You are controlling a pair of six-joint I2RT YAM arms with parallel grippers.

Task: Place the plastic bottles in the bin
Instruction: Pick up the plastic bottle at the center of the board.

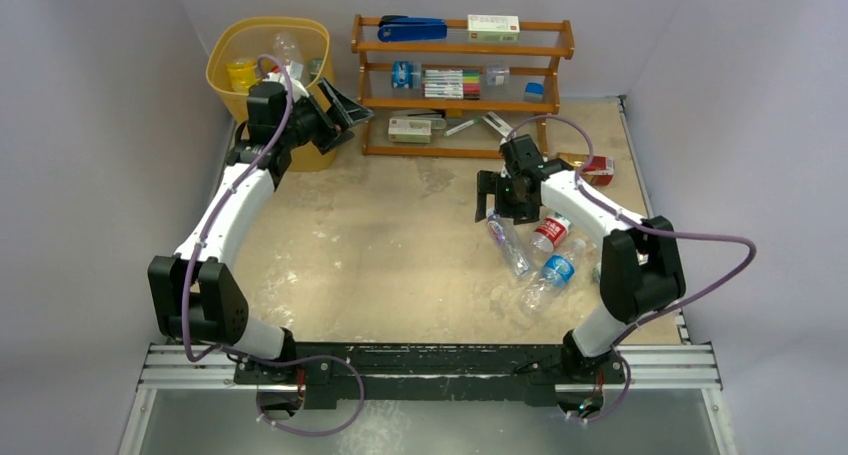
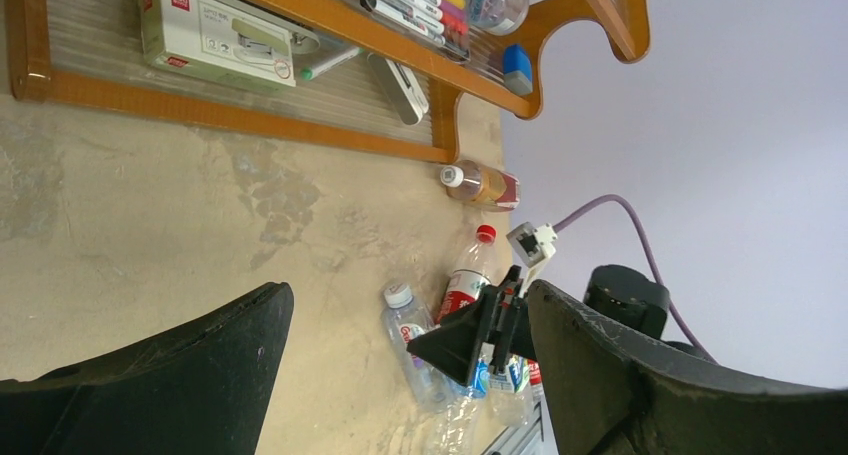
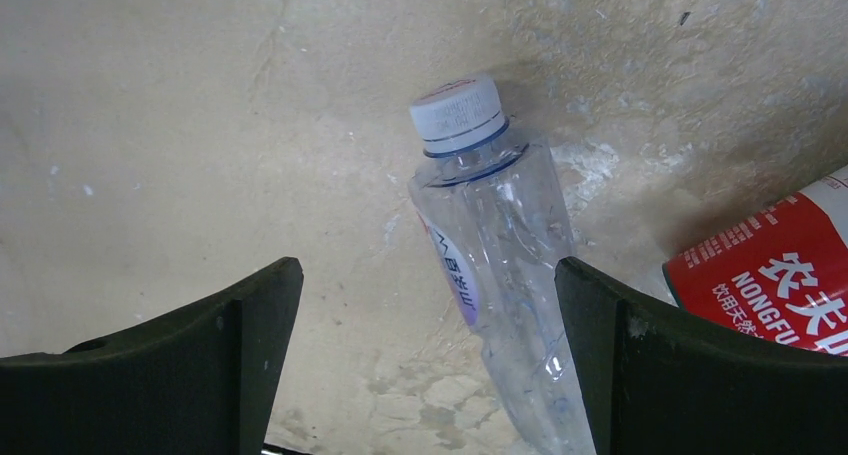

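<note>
Going from the left. The yellow-orange bin (image 1: pixel 218 75) sits just beside the wrist end of my left gripper (image 1: pixel 348 117), on the side away from the fingertips. There's a yellow bottle (image 1: pixel 240 73) and a clear bottle (image 1: pixel 288 49) lying inside it. My left fingers (image 2: pixel 150 385) are spread apart with nothing between them, up off the table (image 2: pixel 150 205).

Out ahead of those fingertips is the wooden shelf rack (image 1: pixel 545 50). It has a white box (image 2: pixel 215 35) on its bottom tier and a blue stapler (image 1: pixel 412 28) up on top.

Over on the right, my right gripper (image 3: pixel 428 270) is spread wide too, pointing down at the table. A white-capped bottle (image 3: pixel 490 225) lies on its side right between the fingers (image 3: pixel 200 365). Its cap sticks out past the tips and its body runs closer to the right-hand finger in my wrist view. It's not clamped, and honestly I can't tell if that finger is brushing it or not.

Just outside that same finger there's a red-label bottle (image 3: pixel 770 275), also lying down. Past that one, back toward my base, is a blue-label bottle (image 1: pixel 556 271). An amber bottle (image 2: pixel 480 187) lies by the rack's right foot, behind my right wrist.
</note>
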